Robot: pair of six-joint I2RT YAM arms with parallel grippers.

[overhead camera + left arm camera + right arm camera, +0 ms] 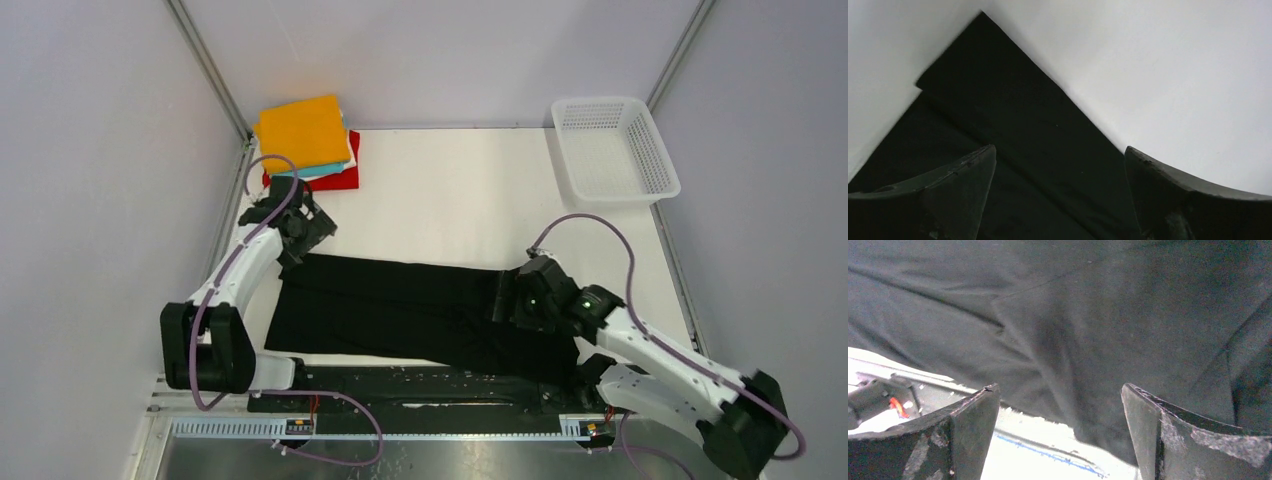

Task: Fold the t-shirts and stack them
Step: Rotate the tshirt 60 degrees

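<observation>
A large black t-shirt (400,310) lies flat across the near half of the white table, folded into a long band. My left gripper (305,228) hangs over its far left corner, jaws wide apart and empty; in the left wrist view the black cloth (1013,135) lies below the gripper (1060,150). My right gripper (505,295) is over the shirt's right part, also open with nothing in it; in the right wrist view the black cloth (1073,325) fills the space past the gripper (1060,390). A stack of folded t-shirts, orange (303,130) on top over teal, white and red (345,178), sits at the far left.
A white plastic mesh basket (612,150) stands at the far right corner. White walls close in on the left, back and right. A metal rail (400,425) with the arm bases runs along the near edge, under the shirt's front hem.
</observation>
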